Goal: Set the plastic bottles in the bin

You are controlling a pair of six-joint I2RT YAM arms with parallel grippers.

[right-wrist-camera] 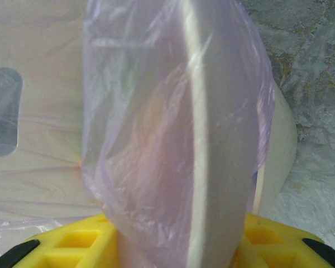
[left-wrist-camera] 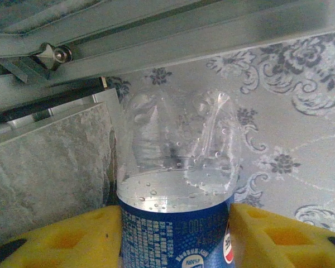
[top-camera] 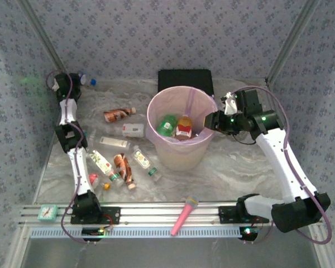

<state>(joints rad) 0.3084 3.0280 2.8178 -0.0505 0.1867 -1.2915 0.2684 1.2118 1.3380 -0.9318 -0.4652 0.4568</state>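
1. Nearest us from above, a pink microphone-shaped stick [top-camera: 183, 216] lies across the metal rail [top-camera: 156, 211], with a teal clock [top-camera: 47, 211] at the rail's left end. Beyond, we see plastic bottles [top-camera: 123, 166] lying on their sides on the crinkled, marbled tabletop [top-camera: 234, 167], their long axes at differing angles. The round cream bin [top-camera: 176, 159] stands upright at centre with a green bottle [top-camera: 167, 125] and a red-labelled bottle [top-camera: 183, 129] inside. The left end effector [top-camera: 72, 82] is in the far-left corner, and the right end effector [top-camera: 211, 121] is at the bin's right rim.
2. From the left wrist, we see yellow pads [left-wrist-camera: 72, 237] pressed against both sides of a clear bottle [left-wrist-camera: 176, 151] at its blue label, closed on it. Its long axis runs away from the camera, the lobed, droplet-beaded base toward the patterned wall [left-wrist-camera: 290, 111].
3. From the right wrist, we see the fingers partly open astride the bin's smooth rim, with the translucent pink bag [right-wrist-camera: 134, 139] draped over it.
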